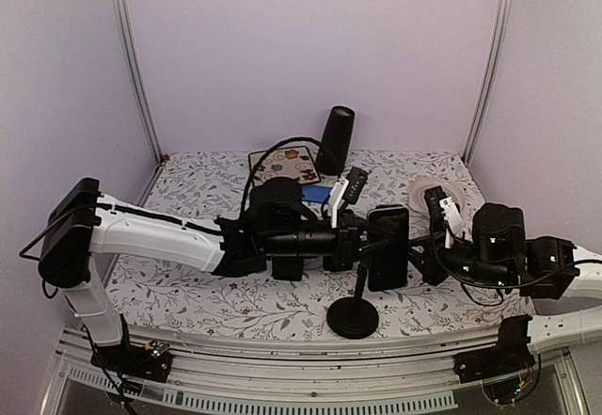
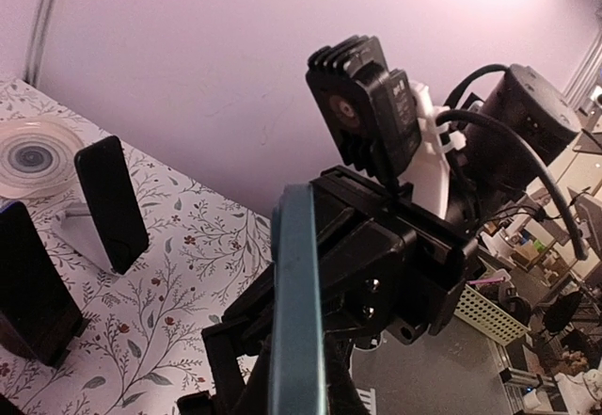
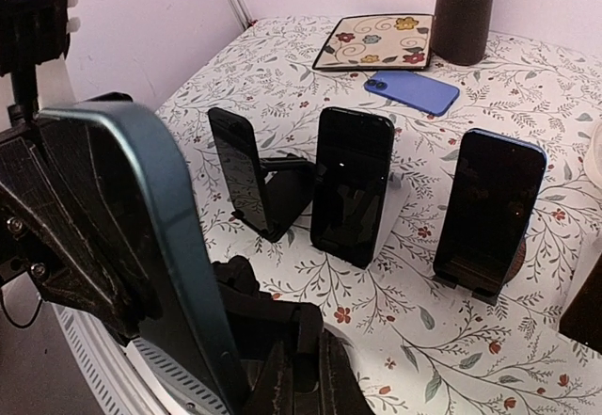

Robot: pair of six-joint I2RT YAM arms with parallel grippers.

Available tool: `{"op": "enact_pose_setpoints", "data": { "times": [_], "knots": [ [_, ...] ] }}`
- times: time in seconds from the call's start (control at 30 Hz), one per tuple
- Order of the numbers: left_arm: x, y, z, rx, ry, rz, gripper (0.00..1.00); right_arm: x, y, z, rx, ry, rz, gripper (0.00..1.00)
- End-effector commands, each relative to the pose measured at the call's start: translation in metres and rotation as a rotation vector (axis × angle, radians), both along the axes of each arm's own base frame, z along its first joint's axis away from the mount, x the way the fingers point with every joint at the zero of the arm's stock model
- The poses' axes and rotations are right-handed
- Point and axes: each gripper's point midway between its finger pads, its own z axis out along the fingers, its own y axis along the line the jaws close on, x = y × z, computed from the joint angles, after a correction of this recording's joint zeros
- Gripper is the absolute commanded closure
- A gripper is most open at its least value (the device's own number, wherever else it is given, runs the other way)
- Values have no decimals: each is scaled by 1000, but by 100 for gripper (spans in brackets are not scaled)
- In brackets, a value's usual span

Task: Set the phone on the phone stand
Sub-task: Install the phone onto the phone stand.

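The phone [image 1: 388, 246] is dark with a teal edge and stands upright above the phone stand [image 1: 353, 318], a black round base with a thin pole. My left gripper [image 1: 362, 242] reaches in from the left and is shut on the phone, which shows edge-on in the left wrist view [image 2: 296, 311]. My right gripper [image 1: 423, 246] sits against the phone's right side. In the right wrist view its fingers [image 3: 282, 382] are shut on a black piece of the stand's holder [image 3: 306, 326], with the phone [image 3: 141, 246] just to the left.
Four other phones stand on small stands behind [image 3: 240, 170], [image 3: 350, 184], [image 3: 489, 203]. A blue phone [image 1: 315, 194] lies flat, near a flowered plate [image 1: 282, 163] and a dark cylinder [image 1: 335, 139]. A white round disc [image 1: 435, 192] sits at the right rear.
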Motion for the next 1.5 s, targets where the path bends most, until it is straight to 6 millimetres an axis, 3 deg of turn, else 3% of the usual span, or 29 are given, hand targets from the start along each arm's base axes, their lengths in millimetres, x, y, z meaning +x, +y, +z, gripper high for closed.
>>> {"op": "enact_pose_setpoints", "data": {
  "times": [0.0,0.63,1.17,1.47],
  "knots": [
    [57,21,-26,138,9,292,100,5,0,29,82,-42,-44,98],
    [72,55,-58,361,34,602,100,2,10,28,46,-39,-24,98],
    [68,55,-63,426,2,639,100,-5,23,33,66,-35,26,97],
    [58,47,-61,388,-2,564,100,-16,21,51,136,-41,80,77]
  ]
}}
